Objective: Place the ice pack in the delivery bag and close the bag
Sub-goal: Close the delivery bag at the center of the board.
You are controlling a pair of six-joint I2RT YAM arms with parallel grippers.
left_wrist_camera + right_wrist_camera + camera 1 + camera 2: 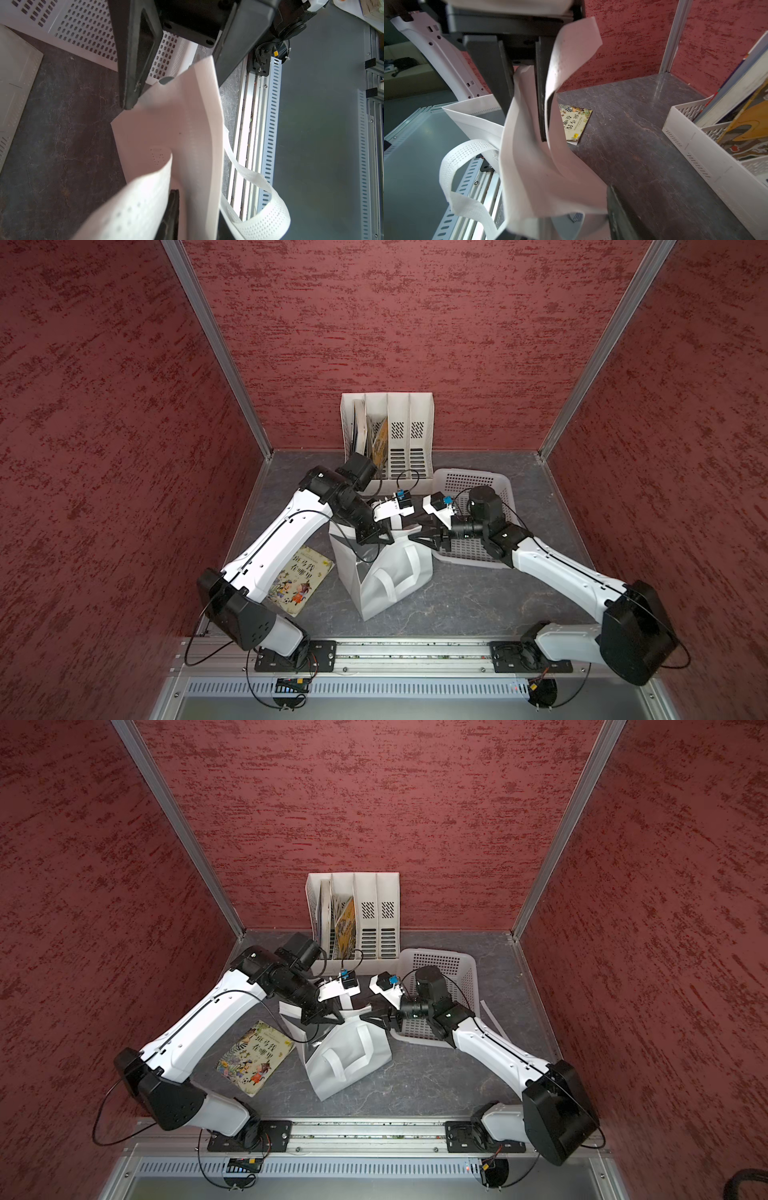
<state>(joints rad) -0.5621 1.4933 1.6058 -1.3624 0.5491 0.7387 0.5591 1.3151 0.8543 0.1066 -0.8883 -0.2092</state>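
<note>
Our left gripper [390, 538] sits at the top edge of the delivery bag [399, 576]. Its jaws are a narrow way apart with a fold of the bag's white fabric standing between them, and we cannot tell whether they press on it. Facing it almost tip to tip, our right gripper [413, 539] has its jaws spread wide. The free edge of the bag's flap [187, 116] runs in between them, with one fingertip [133, 91] right at the cloth's edge.

Below both grippers the bag stands on the dark marbled table [478, 605], about mid-table. Its mouth is open on the left arm's side, and a loop handle [390, 585] lies against its front face.

A picture book [299, 578] lies flat near the bag on the left arm's side, partly under that arm. A white perforated basket [478, 485] sits just beside the bag on the right arm's side and a little farther back. Behind the bag, against the back wall, a white file rack [419, 423] stands with books in its left compartments.
</note>
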